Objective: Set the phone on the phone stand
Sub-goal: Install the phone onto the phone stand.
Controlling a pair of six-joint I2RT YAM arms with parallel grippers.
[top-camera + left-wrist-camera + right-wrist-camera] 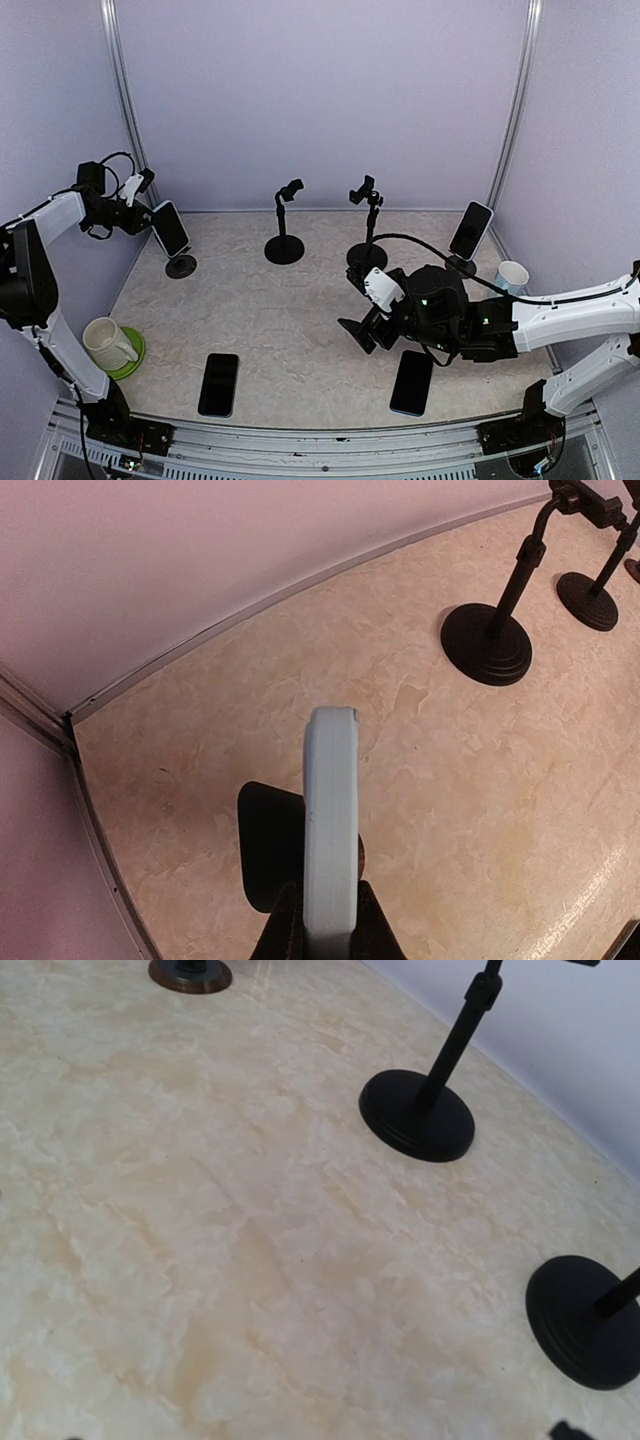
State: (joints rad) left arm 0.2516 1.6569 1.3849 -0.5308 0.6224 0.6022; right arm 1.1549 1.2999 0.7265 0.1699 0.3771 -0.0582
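Note:
My left gripper is shut on a phone and holds it upright at the far left, just above a round phone stand base. In the left wrist view the phone's pale blue edge stands between the dark fingers of the left gripper, with a dark part of the stand behind it. I cannot tell whether the phone rests in the stand. My right gripper hovers open and holds nothing, well above the table's middle right. Its fingertips barely show in the right wrist view.
Two phone stands without phones rise at the back centre. A fourth stand carries a phone at the back right. Two dark phones lie flat near the front. A mug on a green coaster sits left, a white cup right.

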